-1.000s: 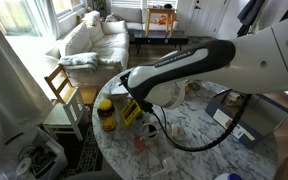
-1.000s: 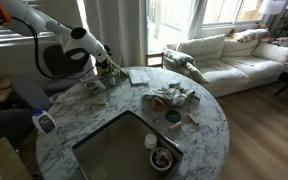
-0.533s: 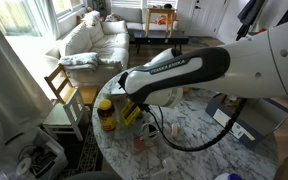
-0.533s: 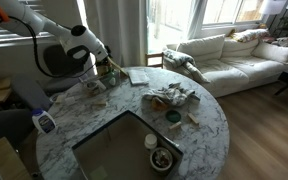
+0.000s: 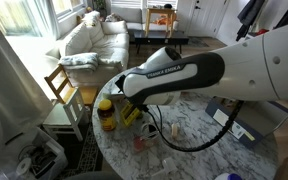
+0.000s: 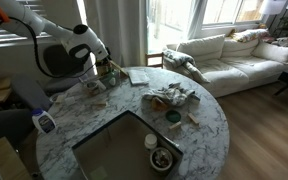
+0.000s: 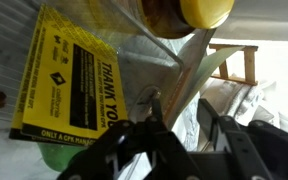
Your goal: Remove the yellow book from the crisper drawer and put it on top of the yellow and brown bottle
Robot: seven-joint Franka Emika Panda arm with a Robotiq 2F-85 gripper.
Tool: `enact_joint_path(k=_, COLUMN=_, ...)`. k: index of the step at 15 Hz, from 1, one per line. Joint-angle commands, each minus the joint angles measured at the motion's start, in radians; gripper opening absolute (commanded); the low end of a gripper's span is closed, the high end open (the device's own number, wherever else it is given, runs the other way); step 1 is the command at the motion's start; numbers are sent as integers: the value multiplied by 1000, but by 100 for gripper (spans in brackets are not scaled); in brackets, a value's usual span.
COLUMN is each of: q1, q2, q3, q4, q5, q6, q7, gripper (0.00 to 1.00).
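Note:
In the wrist view the yellow and brown bottle [image 7: 184, 12], yellow lid toward the camera, lies at the top edge. A thin olive-yellow edge, the yellow book [image 7: 187, 80], stands upright inside the clear crisper drawer [image 7: 144, 60] and runs down between my fingers. My gripper [image 7: 181, 112] straddles that edge with a gap still showing on both sides. A bright yellow card with black print [image 7: 74, 85] fills the left. In an exterior view the gripper [image 5: 134, 107] is low beside the bottle [image 5: 105, 114] at the table's edge.
The round marble table [image 5: 199, 135] also carries small cups. In an exterior view I see an open dark-sided box, a crumpled cloth pile [image 6: 171, 97], a bowl [image 6: 162, 158] and a blue-capped bottle [image 6: 44, 122]. A wooden chair [image 5: 62, 95] stands beside the table.
The jaws have drawn closer together around the book's edge. The arm has hardly shifted in either exterior view.

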Motion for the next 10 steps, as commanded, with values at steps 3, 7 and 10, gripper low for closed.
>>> enact_joint_path(k=3, q1=33, q2=33, q3=-56, q4=30, q5=-46, q6=-44, q7=62, gripper=0)
enact_joint_path(k=7, q1=45, q2=43, q3=-75, q4=37, q5=-42, q6=-28, q7=77, gripper=2)
enact_joint_path(k=10, q1=47, q2=37, q3=-79, q4=41, q5=-25, q6=-9, q7=95, gripper=2)
